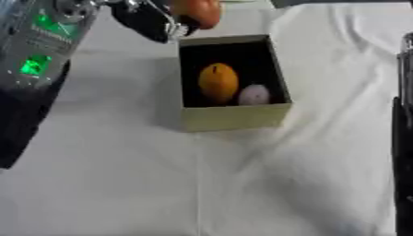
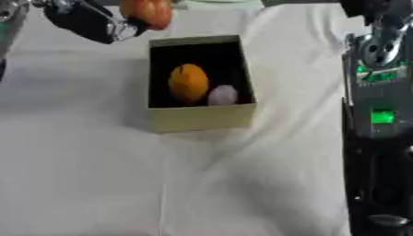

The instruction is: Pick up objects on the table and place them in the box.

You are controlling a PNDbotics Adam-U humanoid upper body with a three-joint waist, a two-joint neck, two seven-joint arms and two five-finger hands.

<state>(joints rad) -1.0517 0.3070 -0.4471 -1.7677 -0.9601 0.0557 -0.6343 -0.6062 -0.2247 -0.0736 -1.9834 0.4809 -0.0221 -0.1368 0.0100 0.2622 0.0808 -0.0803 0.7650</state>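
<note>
An olive cardboard box with a black inside stands in the middle of the white cloth. Inside it lie a yellow-orange lemon-like fruit and a small pale purple-white round thing. My left hand hangs above the box's far left corner, its fingers curled round an orange-red round fruit. The fruit is just beyond the box's far rim. My right arm runs down the right edge; its hand is not visible.
White wrinkled cloth covers the table around the box. My left forearm with green lights fills the upper left.
</note>
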